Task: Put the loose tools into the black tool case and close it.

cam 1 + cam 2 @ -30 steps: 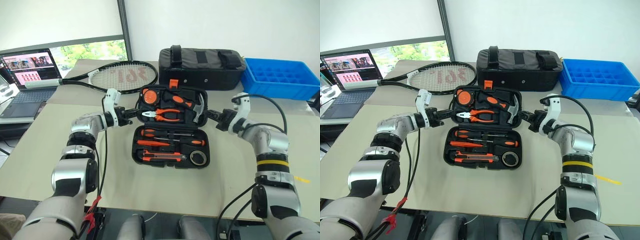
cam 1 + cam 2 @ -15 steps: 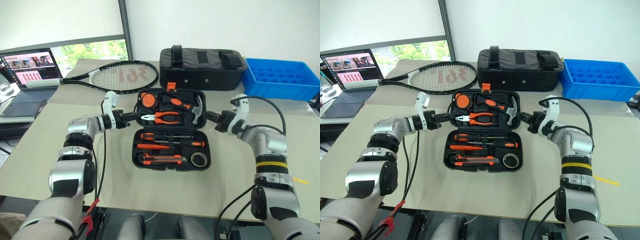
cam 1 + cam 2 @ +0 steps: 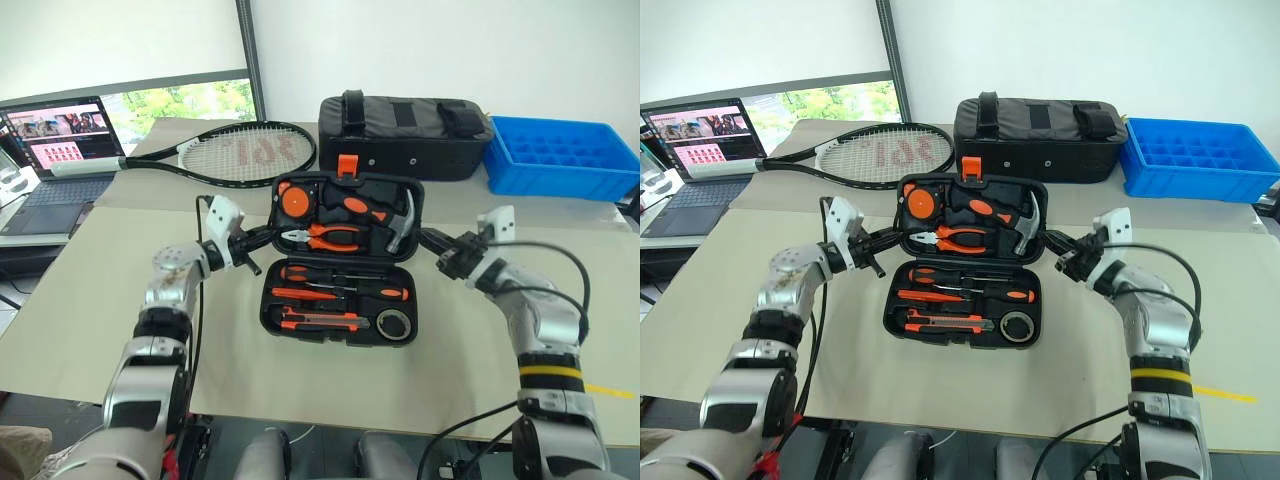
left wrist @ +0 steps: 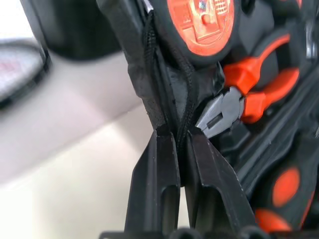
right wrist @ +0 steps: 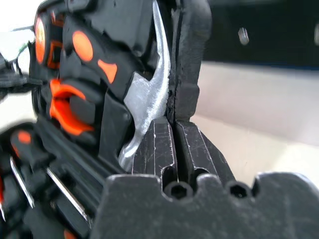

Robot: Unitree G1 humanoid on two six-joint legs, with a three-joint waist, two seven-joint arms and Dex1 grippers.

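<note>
Both jaws clamped on the black tool case (image 3: 340, 262) lid's side edges.

Head stereo pair: high vantage, looking forward and down over a beige table (image 3: 90, 290). Both eyes take in the same spread: open black tool case (image 3: 338, 322) centre, tennis racket (image 3: 245, 153), black fabric bag (image 3: 405, 135), blue plastic tray (image 3: 560, 155), laptop (image 3: 55, 160) at far left. Right eye's picture sits slightly offset sideways from the left's.

Left wrist camera: very close, looking along the left gripper (image 4: 182, 142) at the lid's left edge; pliers (image 4: 234, 102) and orange tape measure (image 4: 199, 25) beyond.

Right wrist camera: equally close, looking along the right gripper (image 5: 174, 134) at the lid's right edge; hammer (image 5: 149, 94) head alongside.

Both wrist views share the lid interior with the head pair.
</note>
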